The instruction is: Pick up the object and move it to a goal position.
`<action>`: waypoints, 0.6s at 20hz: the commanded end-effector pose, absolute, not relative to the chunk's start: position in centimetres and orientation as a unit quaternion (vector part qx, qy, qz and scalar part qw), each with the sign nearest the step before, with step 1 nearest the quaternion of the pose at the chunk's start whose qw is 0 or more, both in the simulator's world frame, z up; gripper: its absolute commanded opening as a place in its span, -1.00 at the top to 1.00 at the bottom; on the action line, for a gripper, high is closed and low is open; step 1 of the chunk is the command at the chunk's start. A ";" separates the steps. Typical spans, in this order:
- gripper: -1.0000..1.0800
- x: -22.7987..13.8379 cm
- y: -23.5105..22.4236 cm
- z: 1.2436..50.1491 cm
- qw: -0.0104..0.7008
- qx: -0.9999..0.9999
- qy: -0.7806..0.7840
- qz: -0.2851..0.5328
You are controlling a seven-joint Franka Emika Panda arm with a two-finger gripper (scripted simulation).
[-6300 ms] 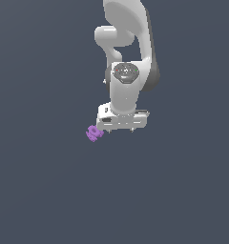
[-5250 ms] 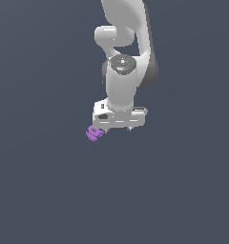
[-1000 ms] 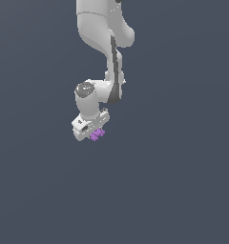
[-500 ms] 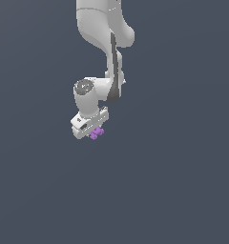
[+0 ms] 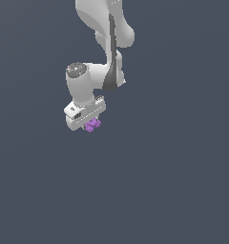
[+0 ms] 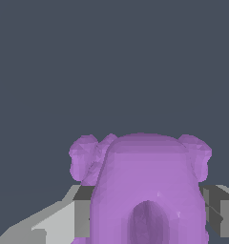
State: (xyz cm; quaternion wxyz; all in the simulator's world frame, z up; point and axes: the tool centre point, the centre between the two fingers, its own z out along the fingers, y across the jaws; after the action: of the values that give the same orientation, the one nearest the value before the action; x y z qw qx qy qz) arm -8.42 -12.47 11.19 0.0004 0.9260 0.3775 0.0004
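Observation:
The purple lumpy object (image 5: 92,125) hangs under the white arm's hand, left of centre in the exterior view. My gripper (image 5: 89,125) is shut on it and carries it above the dark grey floor. In the wrist view the object (image 6: 147,190) fills the space between my two grey fingers (image 6: 83,212), its domed body and rounded lobes pressed between them. The fingertips are mostly hidden behind the object in the exterior view.
A plain dark grey floor (image 5: 173,190) lies all around. The white arm (image 5: 107,43) rises from the hand to the top edge of the exterior view. No marker or other item shows.
The arm swung to the exterior view's left and took hold of the object. In the last second the hand lifted slightly with the object still gripped.

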 end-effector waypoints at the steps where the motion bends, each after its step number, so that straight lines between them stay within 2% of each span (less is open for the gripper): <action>1: 1.00 -8.8 -13.0 13.4 0.001 0.926 0.378 0.001; 12: 1.00 -10.8 -15.7 25.3 -0.001 0.926 0.378 0.001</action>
State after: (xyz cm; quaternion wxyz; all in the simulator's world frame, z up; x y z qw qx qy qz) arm -10.44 -15.38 23.64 0.0000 0.9259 0.3777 0.0014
